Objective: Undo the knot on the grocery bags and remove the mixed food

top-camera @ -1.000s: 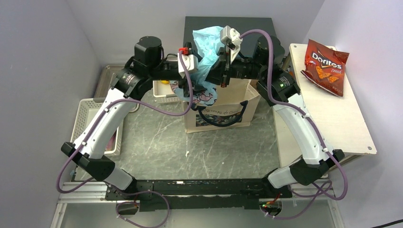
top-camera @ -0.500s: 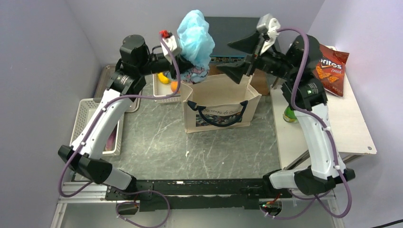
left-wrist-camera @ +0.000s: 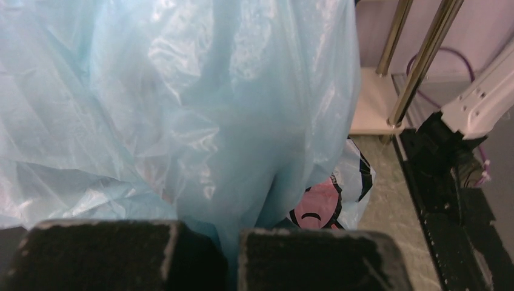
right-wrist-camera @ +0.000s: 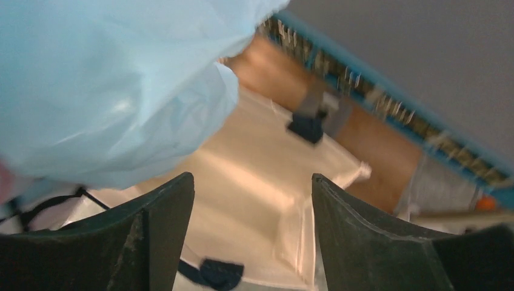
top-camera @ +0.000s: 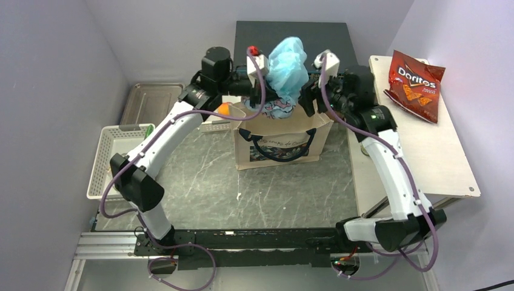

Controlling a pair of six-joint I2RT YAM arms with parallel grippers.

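Note:
A crinkly light-blue grocery bag (top-camera: 287, 65) hangs bunched above the open beige tote (top-camera: 282, 138). My left gripper (top-camera: 271, 85) comes in from the left and is shut on a fold of the bag's plastic (left-wrist-camera: 182, 109); the pinch shows at the left gripper (left-wrist-camera: 233, 245), with a pink cartoon print (left-wrist-camera: 316, 206) below. The right gripper (top-camera: 307, 96) stands open just right of the bag. In its own view the right gripper (right-wrist-camera: 250, 187) has nothing between its fingers, with the bag (right-wrist-camera: 109, 79) at upper left and the tote's inside (right-wrist-camera: 267, 151) beyond. I cannot make out the knot. A red Doritos bag (top-camera: 416, 85) lies on the side table.
An orange fruit (top-camera: 223, 109) sits in a small white basket left of the tote. A metal tray (top-camera: 151, 97) and a larger white basket (top-camera: 115, 154) stand at the left. A dark box (top-camera: 291, 30) is behind the tote. The wooden side table (top-camera: 418, 151) is at the right.
The left gripper closed on the bag and the right one let go and opened. The right arm swung away, then came back beside the bag; the left arm shifted right.

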